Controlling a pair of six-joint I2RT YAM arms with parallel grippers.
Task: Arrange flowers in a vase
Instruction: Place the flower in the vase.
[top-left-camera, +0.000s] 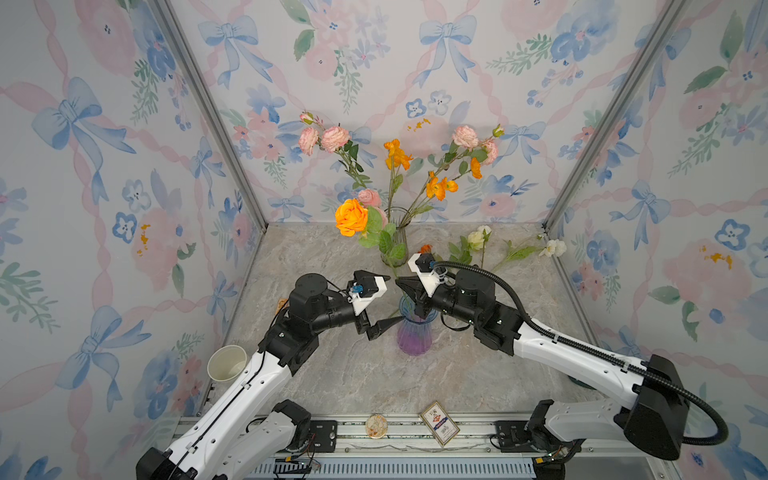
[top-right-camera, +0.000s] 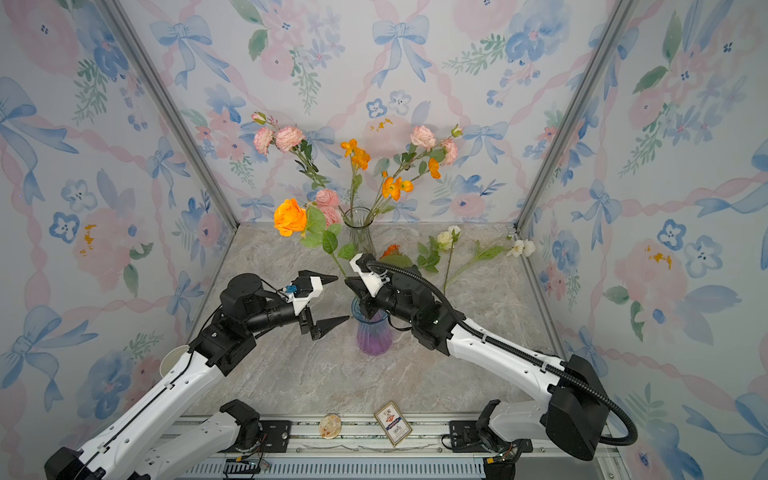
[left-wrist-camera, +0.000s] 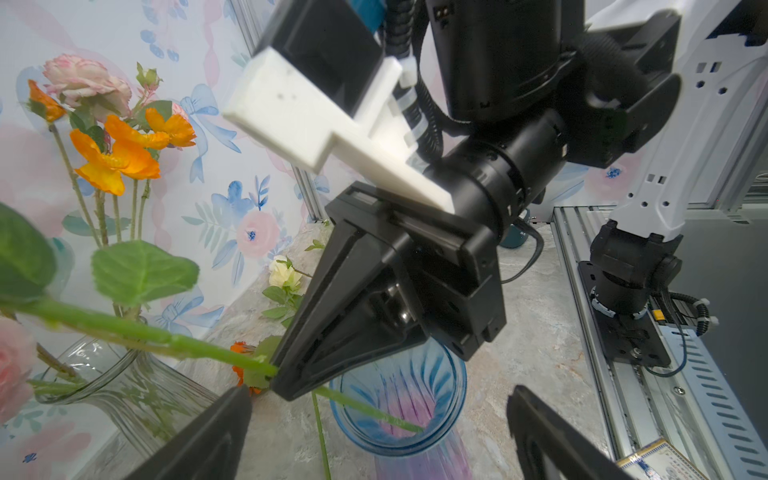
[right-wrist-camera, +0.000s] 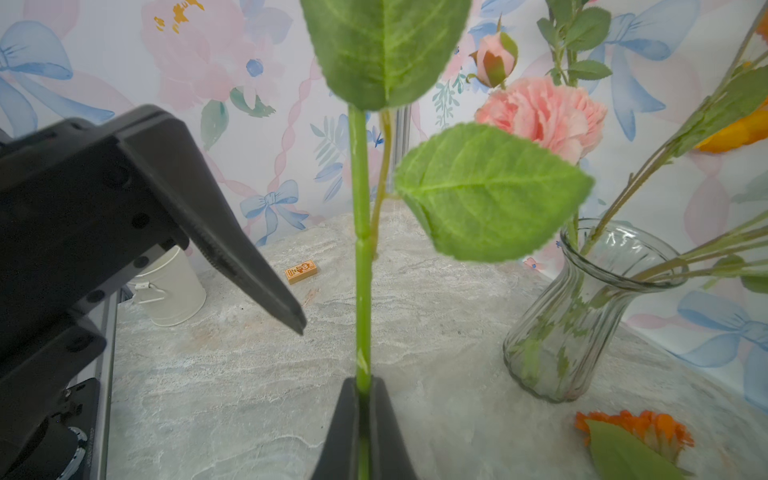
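Green stem (right-wrist-camera: 360, 249) of the orange rose (top-left-camera: 351, 217) is pinched by my right gripper (right-wrist-camera: 362, 384), jaws closed on it, its lower end already inside the mouth of the blue-and-purple vase (top-left-camera: 415, 332) at the table's middle; the bloom leans far and left, beside the glass vase (top-right-camera: 359, 235); my left gripper (top-left-camera: 395, 298) stands wide open and empty, just left of the blue one; I judge I should sink the stem deeper, until it rests against the rim, before loosening; that heavy head could lever it out.
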